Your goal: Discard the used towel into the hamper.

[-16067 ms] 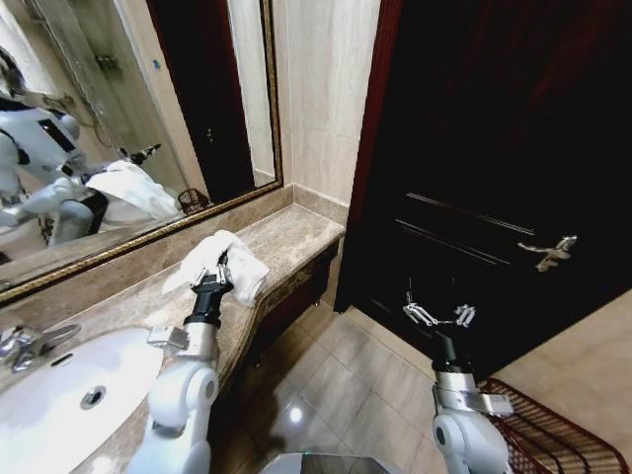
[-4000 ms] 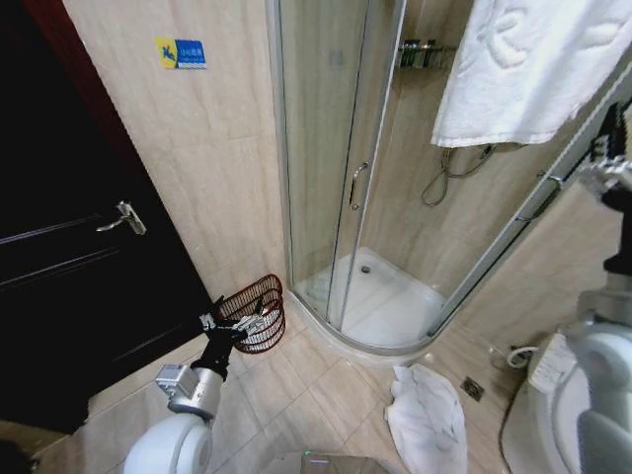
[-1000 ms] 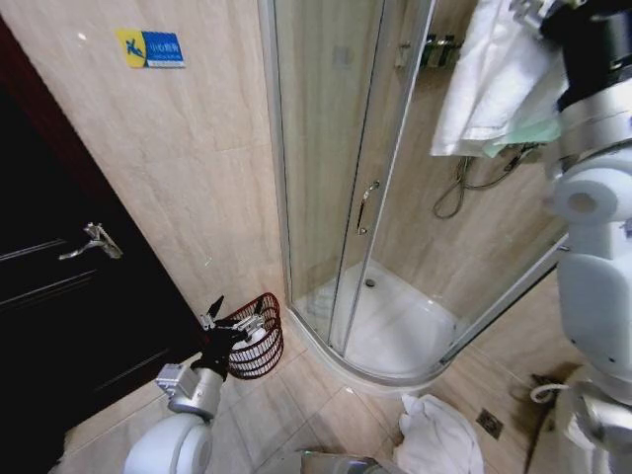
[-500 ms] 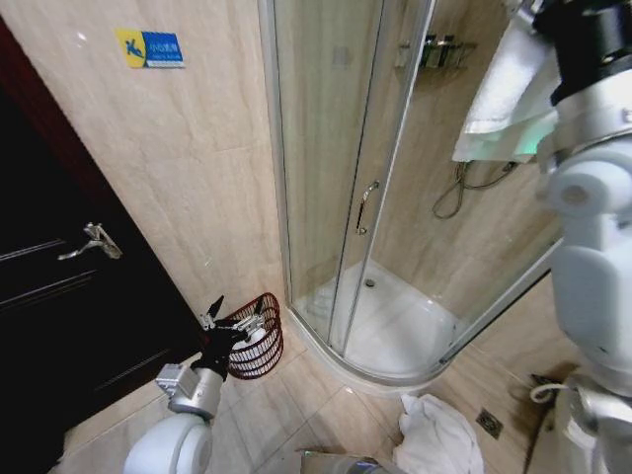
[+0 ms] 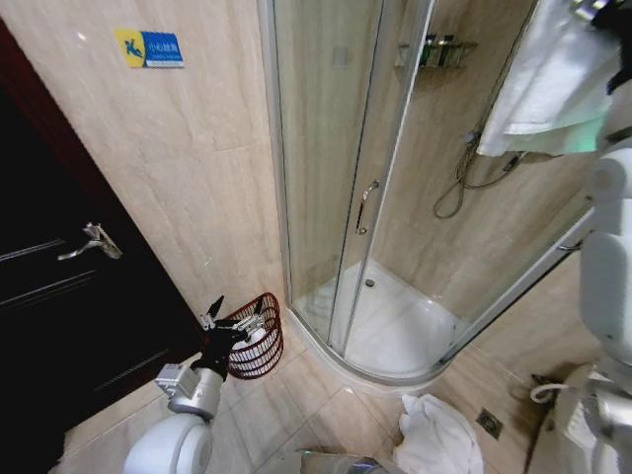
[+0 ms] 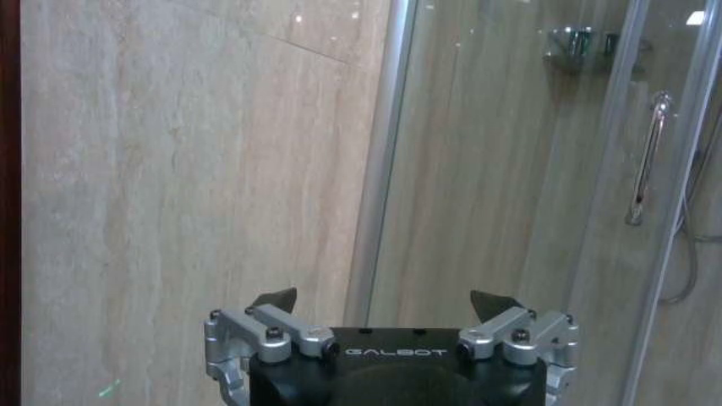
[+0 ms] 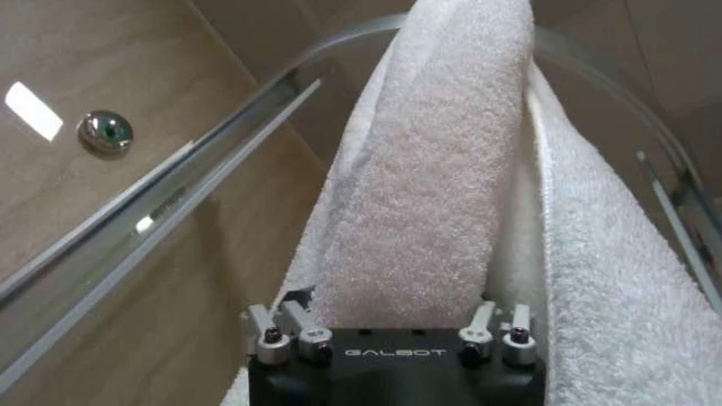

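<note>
A white towel (image 5: 553, 79) hangs over the curved top rail of the shower enclosure at the upper right. My right arm (image 5: 612, 247) reaches up to it. In the right wrist view a thick fold of the towel (image 7: 440, 186) sits between the fingers of my right gripper (image 7: 390, 315), which is closing on it. The hamper (image 5: 259, 341), a dark reddish wire basket, stands on the floor against the wall beside the shower door. My left gripper (image 5: 233, 318) hovers open just in front of its rim, with nothing between its fingers (image 6: 276, 300).
The glass shower enclosure (image 5: 336, 178) with its door handle (image 5: 367, 202) fills the middle. A dark door (image 5: 59, 276) is at the left. Another crumpled white towel (image 5: 434, 439) lies on the tiled floor near a drain (image 5: 489, 423).
My right arm has swung to the right and upward, dragging the hanging towel along the rail with it. The left arm has moved lower and its gripper has opened; the hamper has not moved.
</note>
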